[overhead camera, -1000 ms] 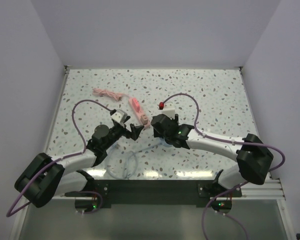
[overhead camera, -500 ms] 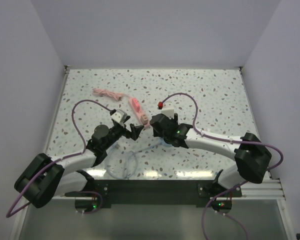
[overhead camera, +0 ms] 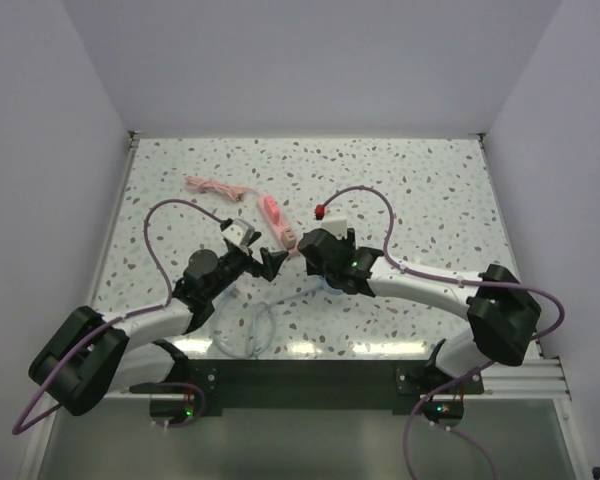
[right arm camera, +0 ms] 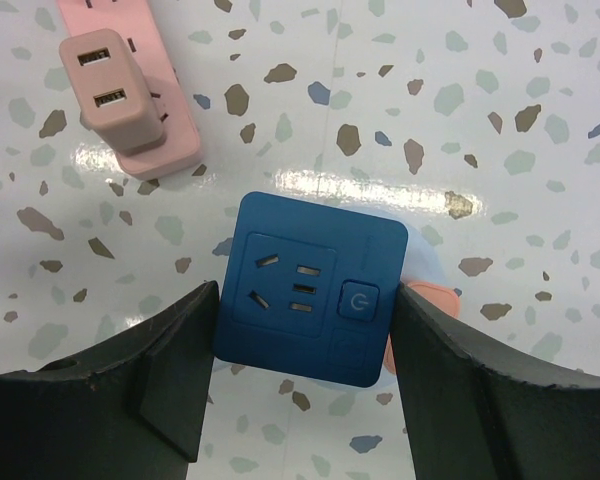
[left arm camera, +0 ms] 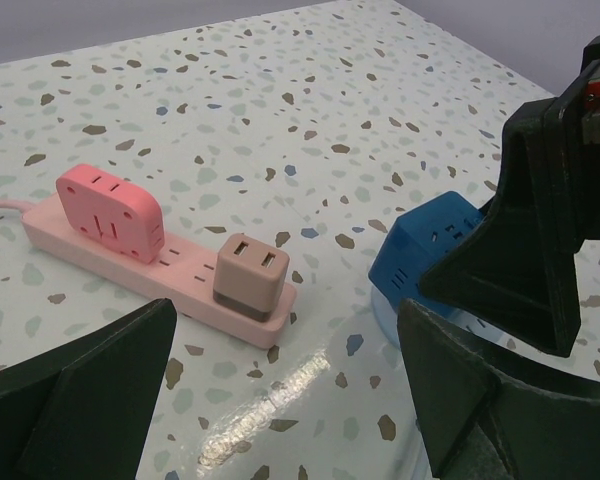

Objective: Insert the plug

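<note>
We see the R gripper (right arm camera: 306,295) clamped on the blue plug cube (right arm camera: 280,330). One dark finger (right arm camera: 150,380) presses the cube's left side and the other sits against its right side, so the jaws are about half open w/ the cube filling the gap. The cube's socket face and square button point up at the wrist cam.

The cube sits just beside the free end of the pink power strip (left arm camera: 170,265), apart from it and not plugged in. We can't tell if it rests on the speckled table (left arm camera: 280,120) or hangs just above it.

On the strip, a tan USB charger (left arm camera: 250,275) is seated at the near end, and a pink adapter (left arm camera: 110,210) sits further along.

The L gripper (left arm camera: 287,305) is spread wide and holds nothing. It's well above the table, w/ the strip's end showing between its fingers and touching neither.

From the top cam we see a pale blue cable (overhead camera: 252,335) looped near the arm bases.
</note>
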